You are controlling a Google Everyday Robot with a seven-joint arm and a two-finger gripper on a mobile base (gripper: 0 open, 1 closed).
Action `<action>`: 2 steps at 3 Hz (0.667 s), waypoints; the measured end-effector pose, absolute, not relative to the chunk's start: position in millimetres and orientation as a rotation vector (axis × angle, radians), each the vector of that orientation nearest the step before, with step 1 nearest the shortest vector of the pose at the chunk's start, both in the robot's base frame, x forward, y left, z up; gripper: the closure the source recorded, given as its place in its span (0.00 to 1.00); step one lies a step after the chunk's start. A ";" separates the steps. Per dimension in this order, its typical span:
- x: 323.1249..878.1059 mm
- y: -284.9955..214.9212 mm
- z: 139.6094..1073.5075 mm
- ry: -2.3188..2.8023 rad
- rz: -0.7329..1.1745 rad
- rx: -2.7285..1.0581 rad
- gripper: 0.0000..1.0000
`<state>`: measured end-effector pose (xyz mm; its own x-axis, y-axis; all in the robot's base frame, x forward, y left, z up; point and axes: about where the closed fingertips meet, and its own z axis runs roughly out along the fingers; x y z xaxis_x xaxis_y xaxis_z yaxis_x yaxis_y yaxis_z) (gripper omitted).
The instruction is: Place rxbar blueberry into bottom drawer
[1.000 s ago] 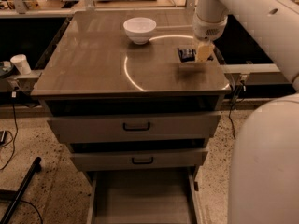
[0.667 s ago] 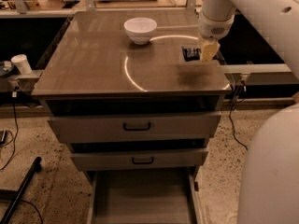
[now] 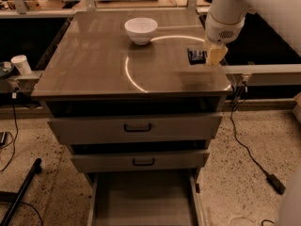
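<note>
The rxbar blueberry [image 3: 195, 55], a small dark navy bar, is at the right side of the cabinet top, sticking out to the left of my gripper [image 3: 212, 55]. The gripper hangs from the white arm coming in from the upper right, is shut on the bar and holds it just above the top. The bottom drawer [image 3: 141, 199] is pulled out at the foot of the cabinet, showing a plain grey floor with nothing in it. It lies well below and to the left of the gripper.
A white bowl [image 3: 141, 29] stands at the back middle of the cabinet top [image 3: 94, 65]. The two upper drawers [image 3: 136, 127] with black handles are shut. A paper cup [image 3: 21, 64] sits on a ledge at left. A cable [image 3: 249, 149] runs over the floor at right.
My gripper and arm have moved a little to the right, and the bar has moved with them. The bowl and drawers have not moved.
</note>
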<state>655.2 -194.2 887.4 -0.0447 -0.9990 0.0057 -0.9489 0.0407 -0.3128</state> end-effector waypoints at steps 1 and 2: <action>630.3 -187.6 896.0 2.067 -0.357 -2.004 1.00; 603.6 -179.0 903.5 2.033 -0.375 -2.014 1.00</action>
